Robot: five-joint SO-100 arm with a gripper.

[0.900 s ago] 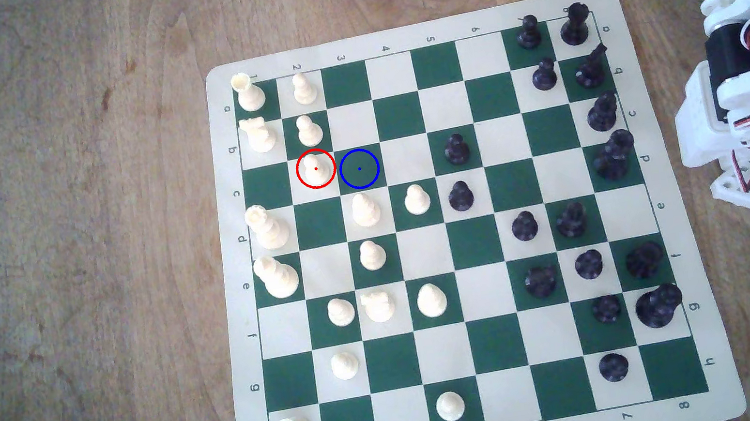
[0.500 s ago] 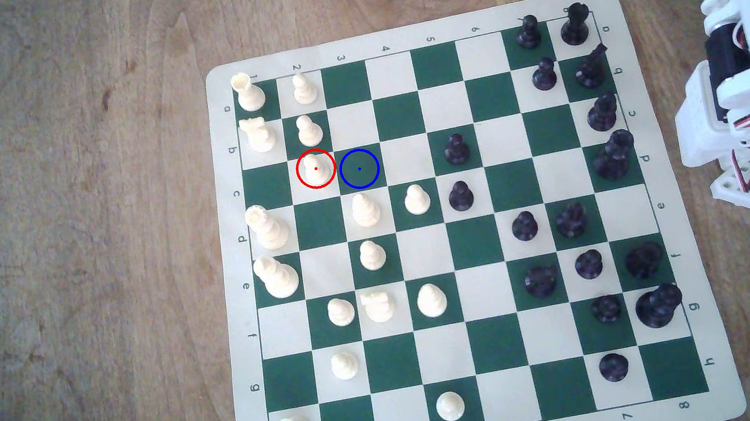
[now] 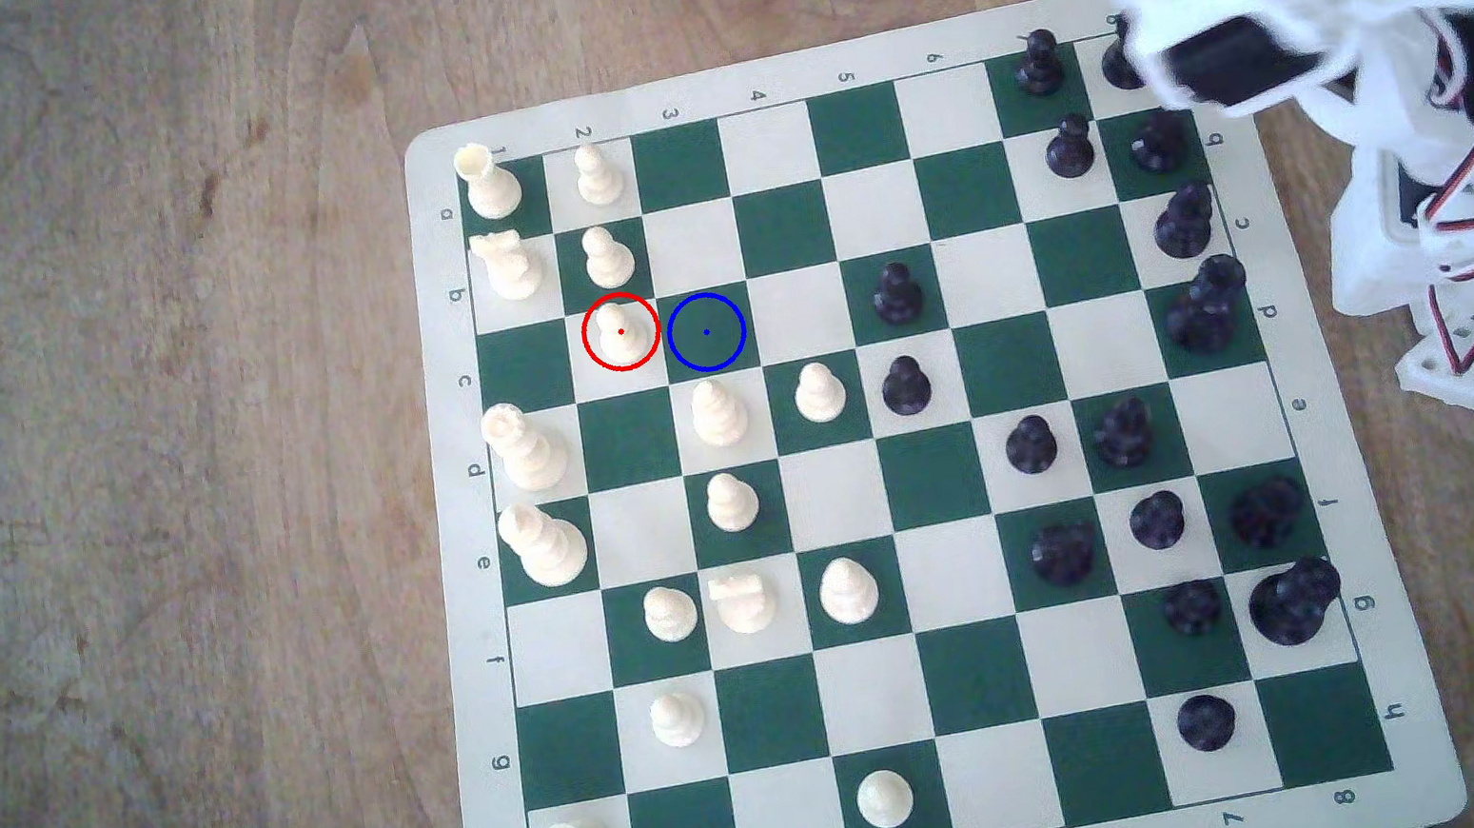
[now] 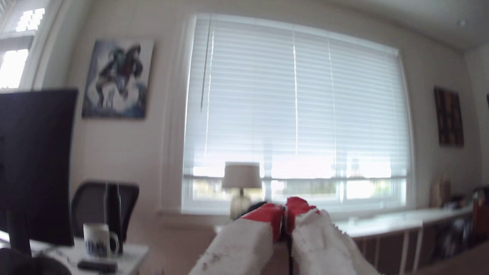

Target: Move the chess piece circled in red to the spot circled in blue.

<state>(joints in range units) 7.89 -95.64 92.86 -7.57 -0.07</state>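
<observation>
A home office: monitor (image 4: 37, 164), desk chair (image 4: 90, 203), lamp (image 4: 241, 175) (by the blinds (image 4: 296, 92)), wall paintings (image 4: 117, 79).

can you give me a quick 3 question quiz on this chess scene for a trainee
1. True or false: the circled pawn stands on a cream square, with the blue-circled spot on the green square just to the exterior view's right of it.
2. What lies on the blue-circled spot? A) a black pawn B) a cream knight C) nothing
3. In the wrist view, how do the gripper and its red-tipped fingers stand, and what is between them?

Key:
1. True
2. C
3. The fingers are closed together with nothing between them; the camera faces a window, not the chessboard.
</observation>
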